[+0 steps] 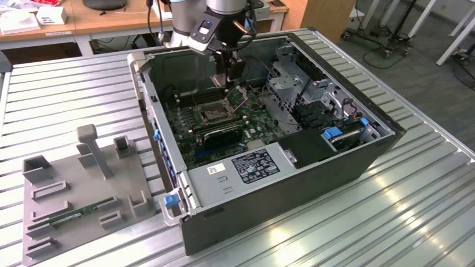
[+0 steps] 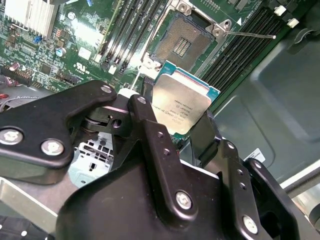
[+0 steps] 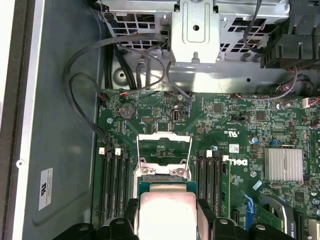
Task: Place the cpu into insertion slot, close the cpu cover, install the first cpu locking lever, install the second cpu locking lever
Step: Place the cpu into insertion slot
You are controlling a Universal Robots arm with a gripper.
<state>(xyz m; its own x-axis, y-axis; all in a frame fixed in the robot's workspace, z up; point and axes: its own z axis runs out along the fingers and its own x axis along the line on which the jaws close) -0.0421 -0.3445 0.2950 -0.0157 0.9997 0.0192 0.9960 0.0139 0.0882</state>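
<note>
Silver-tan metal tops the cpu point(image 2: 181, 107), judged light, stiff and fragile; it is best held by opposite edges, never the contact face. The gripper point(image 2: 173, 121) is clamped on those edges, with the cpu above the open insertion slot point(image 2: 182, 42), toward the far side of the computer case point(image 1: 297, 183).

The insertion slot point(image 2: 182, 42) lies uncovered with open room above, memory slots point(image 2: 131, 25) close on both sides.
</note>
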